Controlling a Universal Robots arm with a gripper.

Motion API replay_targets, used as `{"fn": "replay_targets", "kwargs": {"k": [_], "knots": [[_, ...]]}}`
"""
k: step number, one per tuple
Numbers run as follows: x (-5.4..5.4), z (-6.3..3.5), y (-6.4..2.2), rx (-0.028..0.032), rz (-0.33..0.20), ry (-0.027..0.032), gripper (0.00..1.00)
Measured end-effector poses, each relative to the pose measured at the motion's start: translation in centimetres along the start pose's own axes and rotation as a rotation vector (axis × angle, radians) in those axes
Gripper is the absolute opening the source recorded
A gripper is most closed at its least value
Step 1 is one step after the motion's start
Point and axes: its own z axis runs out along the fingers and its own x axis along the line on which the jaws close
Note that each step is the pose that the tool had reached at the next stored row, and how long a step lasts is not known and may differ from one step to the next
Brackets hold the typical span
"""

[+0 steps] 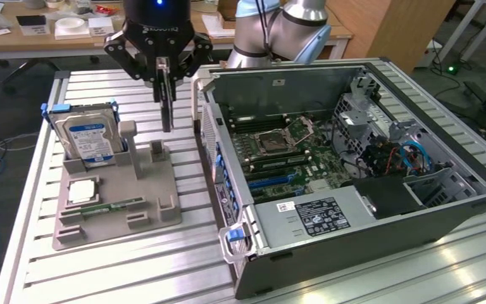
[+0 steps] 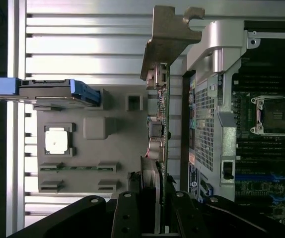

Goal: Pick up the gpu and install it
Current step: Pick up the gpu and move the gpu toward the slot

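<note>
**Item: the gpu [image 1: 167,104] [image 2: 163,124].** Green circuit card, seen edge-on in both views.
- Location: clamped between the fingers of the tool [image 1: 165,75] [image 2: 157,220] and raised off the grey holder [image 1: 146,212] beneath the tool, with its lower tip apart from the holder.
- Orientation: in the exterior view it is a thin dark strip standing upright, reaching down from the fingers. In the wrist view its long axis leads straight away from the tool.
- Silver bracket [image 2: 170,34]: at the end of the card farthest from the tool.
- Faces: one flat face is turned toward the computer case, the other toward the holder side.

**Tool state:** clenched on the gpu, one finger on each flat face.

**Holder contents, below and beside the tool:**
- hard drive [image 1: 89,136] [image 2: 58,91], standing on edge with its blue label showing
- processor [image 1: 83,190] [image 2: 57,140], lying flat
- memory stick [image 1: 112,206] [image 2: 78,167], standing on its long edge in its slot

**Computer case [image 1: 445,212] [image 2: 217,44]:** lies open just beside the tool, on the side opposite the hard drive. Its motherboard [image 1: 298,155] [image 2: 276,148] is exposed.

**Counter [image 1: 99,272]:** slatted metal, carrying both holder and case.
</note>
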Motion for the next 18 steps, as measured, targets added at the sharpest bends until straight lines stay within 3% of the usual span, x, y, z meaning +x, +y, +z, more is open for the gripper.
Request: {"fn": "replay_targets", "kwargs": {"k": [18], "knots": [[-4.1,-0.09,0.04,0.0000,0.000,-0.0003,0.28]]}}
